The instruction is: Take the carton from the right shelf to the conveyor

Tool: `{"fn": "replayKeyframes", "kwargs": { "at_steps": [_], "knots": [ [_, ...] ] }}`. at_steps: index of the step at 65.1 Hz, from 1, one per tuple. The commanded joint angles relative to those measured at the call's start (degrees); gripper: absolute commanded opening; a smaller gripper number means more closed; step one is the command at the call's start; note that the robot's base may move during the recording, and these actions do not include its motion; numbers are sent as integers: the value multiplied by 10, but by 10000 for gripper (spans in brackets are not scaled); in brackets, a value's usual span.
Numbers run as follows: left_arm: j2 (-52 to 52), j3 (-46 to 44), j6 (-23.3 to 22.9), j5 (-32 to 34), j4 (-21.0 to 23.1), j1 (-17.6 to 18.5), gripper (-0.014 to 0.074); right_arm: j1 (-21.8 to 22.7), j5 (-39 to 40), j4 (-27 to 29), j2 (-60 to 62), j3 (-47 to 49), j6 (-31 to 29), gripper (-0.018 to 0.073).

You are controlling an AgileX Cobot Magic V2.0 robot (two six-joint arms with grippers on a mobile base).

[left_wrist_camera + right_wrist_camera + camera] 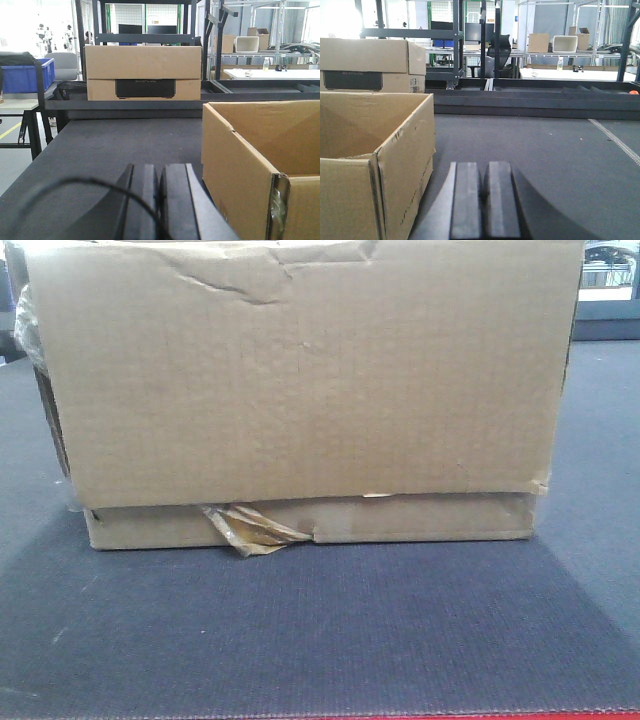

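Note:
A brown open-topped carton (300, 390) fills the front view, standing on the dark grey surface (320, 630); torn tape hangs at its lower edge. It shows at the right of the left wrist view (260, 165) and at the left of the right wrist view (370, 155). My left gripper (160, 172) is shut and empty, just left of the carton's side. My right gripper (483, 170) is shut and empty, just right of the carton. Neither gripper shows in the front view.
A second closed carton with a black label (144, 72) stands on the far rack, also in the right wrist view (370, 65). A dark rail (535, 100) runs across the back. A blue bin (27, 75) sits far left. A black cable (75, 190) arcs over my left gripper.

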State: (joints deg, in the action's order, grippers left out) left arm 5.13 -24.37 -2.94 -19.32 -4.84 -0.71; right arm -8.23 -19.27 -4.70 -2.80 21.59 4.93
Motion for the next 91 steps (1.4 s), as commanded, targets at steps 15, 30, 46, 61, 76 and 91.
{"fn": "replayKeyframes", "kwargs": {
  "at_steps": [15,30,46,61,76,91],
  "knots": [
    [-33,40,36,17,16,-3,-6,2,14,-7,3,0,-5,-57],
    [-51,170,47,107,30,-3,-6,2,14,-7,5,0,-5,-57],
    [-51,244,47,193,69,-3,-6,2,14,-7,5,0,-5,-57],
    [-51,244,47,190,69,-3,-6,2,14,-7,5,0,-5,-57],
    [-51,244,47,190,69,-3,-6,2,14,-7,5,0,-5,-57],
    [-51,244,47,190,69,-3,-6,2,14,-7,5,0,-5,-57]
  ]
}}
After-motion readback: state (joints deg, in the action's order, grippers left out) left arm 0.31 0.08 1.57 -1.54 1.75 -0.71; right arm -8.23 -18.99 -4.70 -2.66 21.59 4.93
